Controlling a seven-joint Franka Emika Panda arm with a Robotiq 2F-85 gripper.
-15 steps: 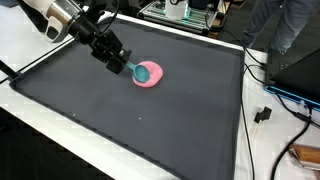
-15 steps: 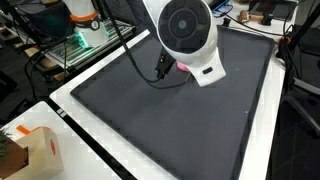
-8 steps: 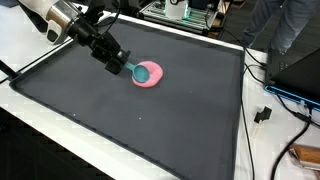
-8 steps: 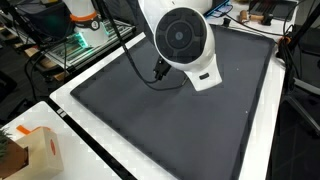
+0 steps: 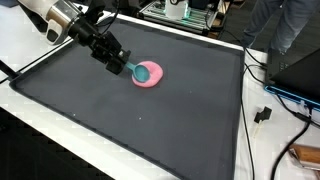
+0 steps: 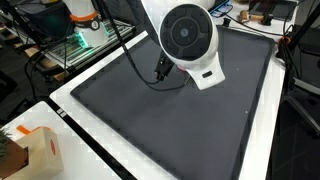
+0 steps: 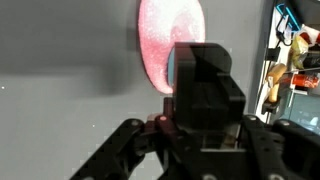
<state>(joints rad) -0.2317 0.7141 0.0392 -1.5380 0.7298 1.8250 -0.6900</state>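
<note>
A pink lump of dough lies on the dark mat toward its far side. A teal spoon rests with its scoop on the dough and its handle pointing at my gripper, which is shut on the handle end. In the wrist view the dough shows at the top, and the black fingers stand half open in front of it, hiding most of the spoon. In an exterior view the arm's white joint covers most of the dough, and a pink sliver shows beside the dark gripper.
The mat sits in a white-rimmed table. Cables and a plug lie past the mat's edge, with a person standing behind. A cardboard box stands off one table corner, and equipment racks are beyond.
The arm's white joint has shifted slightly in an exterior view. The spoon, the dough and the gripper stay where they were.
</note>
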